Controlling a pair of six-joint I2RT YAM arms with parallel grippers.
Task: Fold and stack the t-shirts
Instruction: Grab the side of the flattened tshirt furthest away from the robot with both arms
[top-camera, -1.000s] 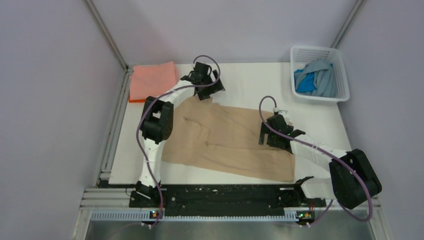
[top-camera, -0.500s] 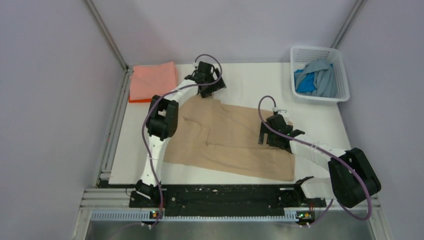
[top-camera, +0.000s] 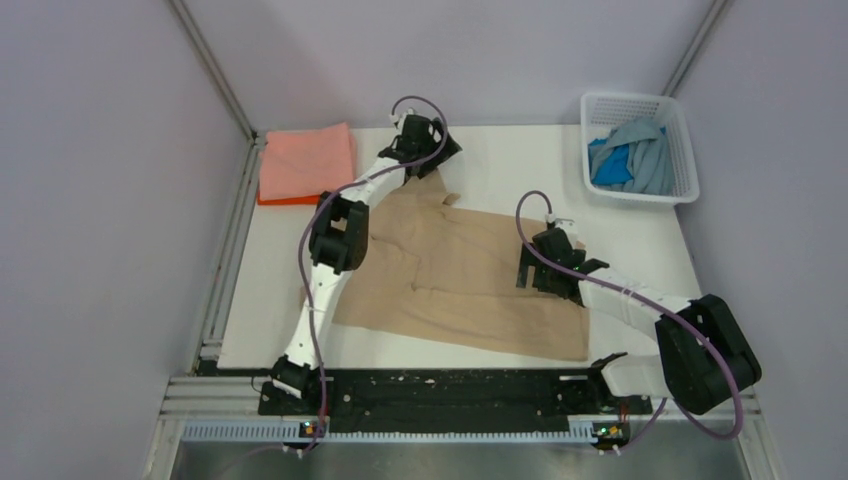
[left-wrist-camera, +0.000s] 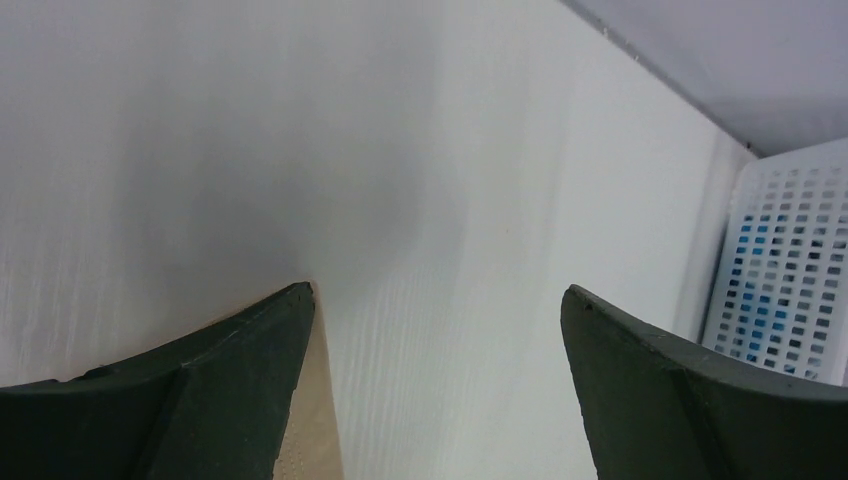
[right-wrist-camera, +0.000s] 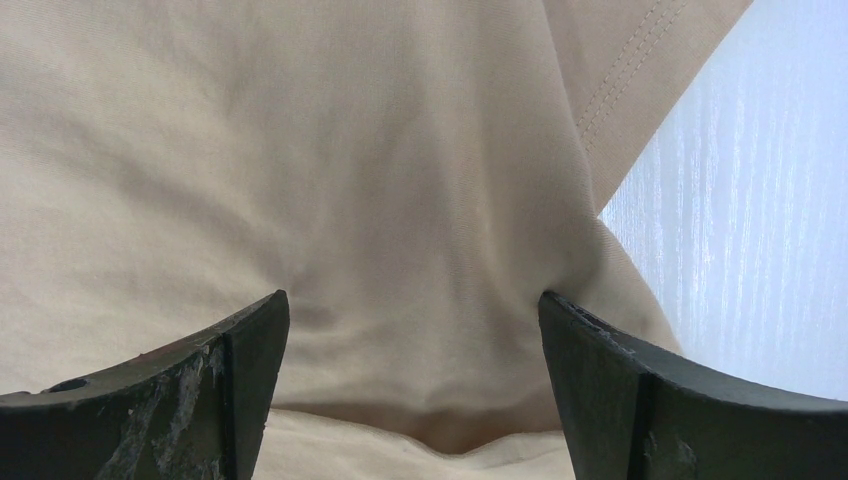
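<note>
The tan t-shirt (top-camera: 470, 285) lies spread across the middle of the white table (top-camera: 500, 160), its soft cloth mostly flat, with shallow creases near the centre and a small flap turned up at its far edge. The left gripper (left-wrist-camera: 435, 300) hangs over bare tabletop just past that far edge. Its dark, wedge-shaped fingers stand wide apart with nothing between them, and a sliver of tan hem shows beside the left finger. The right gripper (right-wrist-camera: 412, 310) sits low over the shirt's right part, near a double-stitched hem. Its scuffed black fingers are also spread, and the fabric between them is puckered into soft folds but not pinched.

At the far left corner, a salmon pink t-shirt (top-camera: 305, 158) rests folded into a neat square on an orange one (top-camera: 272, 200), of which only an edge shows. In the far right corner, a white plastic lattice basket (top-camera: 632, 97) holds a crumpled blue t-shirt (top-camera: 610, 170) and a light blue-grey one (top-camera: 648, 150).
</note>
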